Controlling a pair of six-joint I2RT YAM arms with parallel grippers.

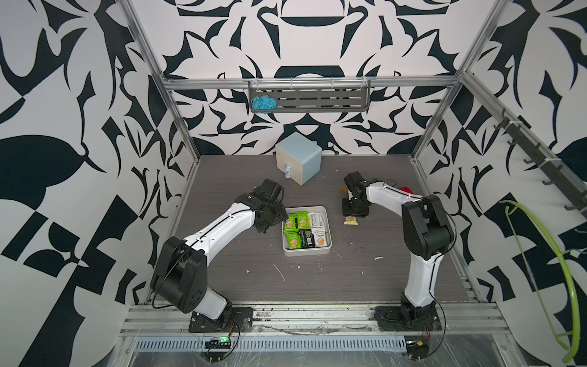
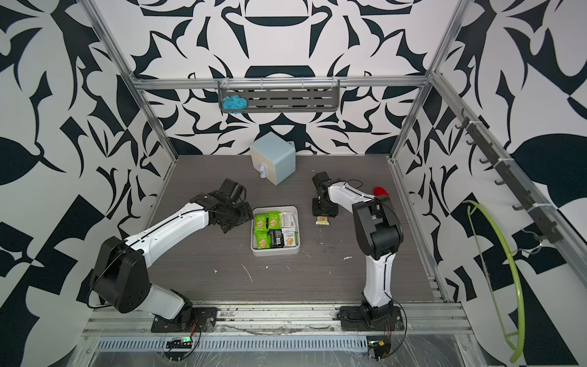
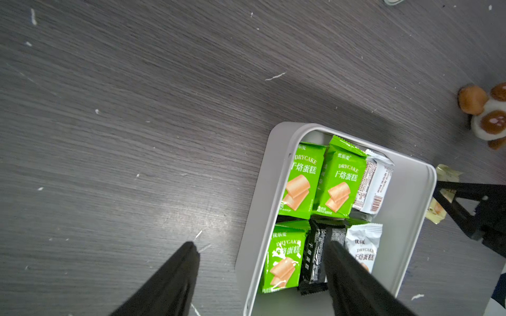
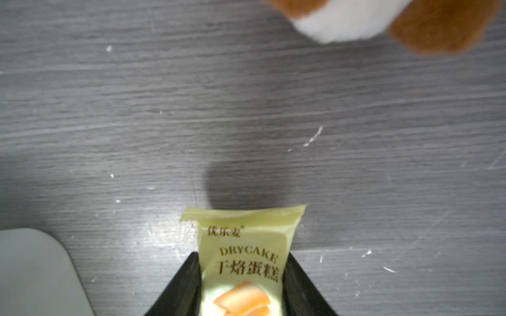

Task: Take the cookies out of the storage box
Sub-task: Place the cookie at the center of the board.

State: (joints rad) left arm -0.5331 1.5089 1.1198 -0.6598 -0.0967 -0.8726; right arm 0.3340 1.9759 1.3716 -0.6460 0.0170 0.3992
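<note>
The task is at an early stage. One pale yellow packet (image 4: 246,246) is out of the storage box (image 1: 306,251) and lies on the worktop (image 1: 254,263) just beside the box's right wall, not far from a brown-and-white plush toy (image 3: 487,115). The right pincer (image 4: 243,287) stands over this packet with a jaw at each long edge. Whether the jaws are pinching it or only flanking it cannot be told from these views, though the packet appears to rest flat on the worktop in both top views. The rest of the cookies (image 1: 305,236) are in the box. Six show on top: three green, one black and two white, packed side by side in two rows. Whether more lie beneath them is hidden. The left pincer (image 3: 260,245) hovers at the box's left wall with its jaws spread wide and nothing between them; one finger is over the bare worktop outside the rim, the other above the black packet. By this reading one packet is delivered or nearly so, and at least six are left to lift out, with the left arm idle beside the box.
</note>
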